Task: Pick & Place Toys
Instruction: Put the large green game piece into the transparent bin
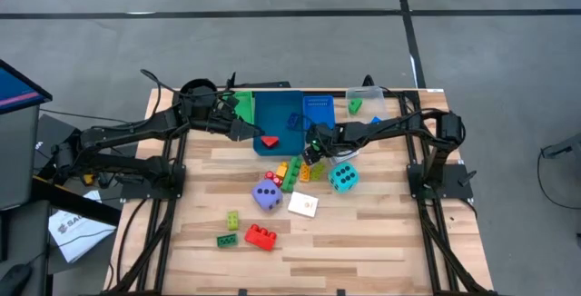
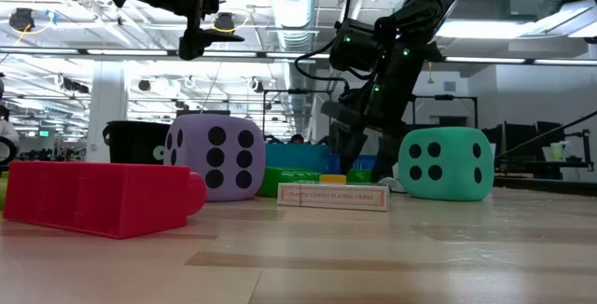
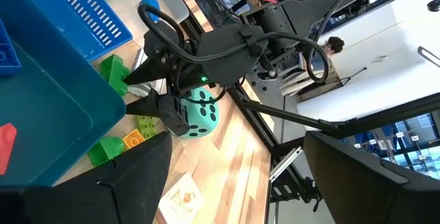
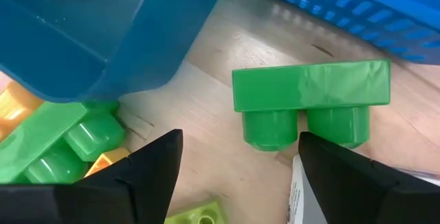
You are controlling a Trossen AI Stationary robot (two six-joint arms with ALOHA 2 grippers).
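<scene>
Red brick (image 1: 270, 140) lies in the blue tray (image 1: 277, 122) at the worktop's (image 1: 363, 251) far edge, and a green piece (image 1: 354, 105) sits in the clear tray (image 1: 368, 103) near the far right corner, so the sorting looks barely begun. Left out mid-worktop are the purple dice (image 1: 266, 195), the teal dice (image 1: 343, 177), a white card (image 1: 303, 204), and a red (image 1: 260, 236) and two green bricks toward the near edge. The left pincer (image 1: 243, 130) hangs over the blue tray, fingers apart and empty. The right pincer (image 4: 237, 176) is low by that tray's near right corner, fingers spread, facing a green brick (image 4: 311, 104) lying on the wood, not yet grasped.
</scene>
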